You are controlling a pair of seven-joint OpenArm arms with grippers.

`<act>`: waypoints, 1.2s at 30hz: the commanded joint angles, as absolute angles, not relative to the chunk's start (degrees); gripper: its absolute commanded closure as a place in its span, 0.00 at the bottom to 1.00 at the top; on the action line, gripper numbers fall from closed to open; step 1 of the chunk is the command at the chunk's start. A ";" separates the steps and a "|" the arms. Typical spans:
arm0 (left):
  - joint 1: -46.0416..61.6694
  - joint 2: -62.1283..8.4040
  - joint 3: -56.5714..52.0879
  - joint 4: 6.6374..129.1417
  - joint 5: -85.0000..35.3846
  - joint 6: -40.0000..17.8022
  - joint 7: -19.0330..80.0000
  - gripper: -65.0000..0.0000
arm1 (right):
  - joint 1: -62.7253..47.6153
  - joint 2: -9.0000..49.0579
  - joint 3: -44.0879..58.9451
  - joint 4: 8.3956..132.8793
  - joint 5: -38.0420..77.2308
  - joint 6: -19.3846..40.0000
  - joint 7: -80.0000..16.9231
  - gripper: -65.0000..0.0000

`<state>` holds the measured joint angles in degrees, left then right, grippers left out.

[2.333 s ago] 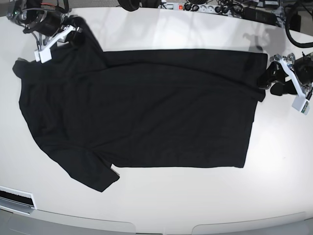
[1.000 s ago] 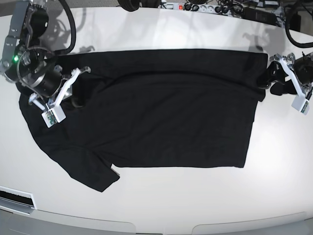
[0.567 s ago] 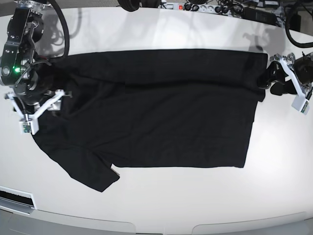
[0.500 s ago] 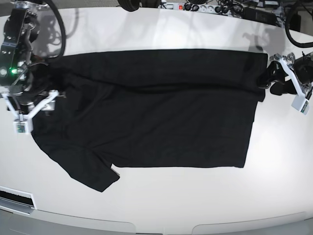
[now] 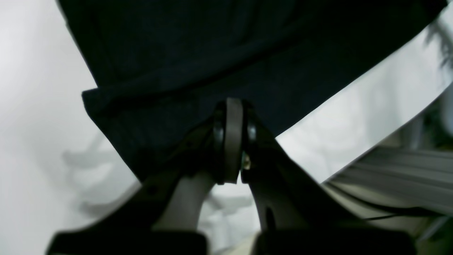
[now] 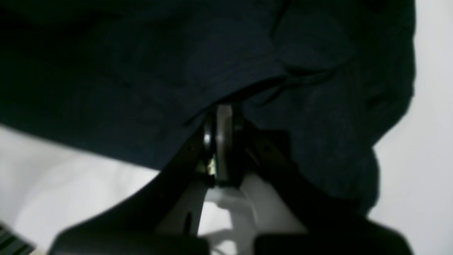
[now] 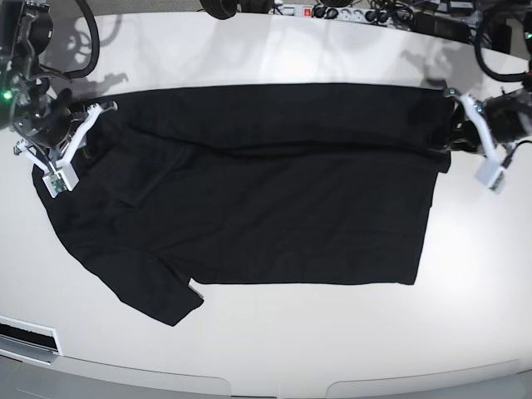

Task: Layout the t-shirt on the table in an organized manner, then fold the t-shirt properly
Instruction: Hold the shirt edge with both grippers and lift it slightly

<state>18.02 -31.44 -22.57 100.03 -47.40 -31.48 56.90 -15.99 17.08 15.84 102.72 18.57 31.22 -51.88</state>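
The black t-shirt (image 7: 266,183) lies spread flat across the white table (image 7: 274,349), hem toward the right of the base view and one sleeve (image 7: 154,291) pointing to the front left. My right gripper (image 7: 83,141) is at the shirt's far left end, shut and empty above the t-shirt, and the fabric (image 6: 247,63) lies flat below its tips (image 6: 219,109). My left gripper (image 7: 453,140) is at the hem's far right corner. It is shut and empty above the dark cloth (image 5: 198,71).
A power strip (image 7: 332,12) and cables lie along the table's back edge. A slotted strip (image 7: 25,337) sits at the front left corner. White tabletop surrounds the shirt on all sides (image 5: 35,106) (image 6: 431,106).
My right gripper moved toward the back over the shirt's far left end and shut there. My left gripper shifted slightly inward over the hem corner and shut.
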 commanded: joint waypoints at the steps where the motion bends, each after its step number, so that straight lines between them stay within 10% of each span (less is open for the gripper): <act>1: 17.23 -32.51 -21.17 100.75 -44.77 -29.80 55.18 1.00 | -15.53 18.55 15.16 102.19 17.17 29.93 -50.15 1.00; 9: 17.12 -31.99 -7.35 100.71 -29.02 -18.76 47.75 1.00 | -10.22 20.97 8.88 91.29 10.37 23.05 -48.60 1.00; 22: 8.95 -27.79 -5.56 78.98 -26.46 -25.52 46.37 1.00 | -7.94 22.52 9.02 81.08 12.05 28.91 -47.24 1.00; 36: 11.94 -32.93 -5.58 86.83 -36.77 -27.90 59.20 1.00 | -16.27 23.20 9.04 84.09 25.71 32.82 -60.69 1.00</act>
<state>12.25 -31.88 -5.26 86.06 -36.18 -27.66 59.29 -15.66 22.85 9.15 84.18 26.57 32.45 -57.84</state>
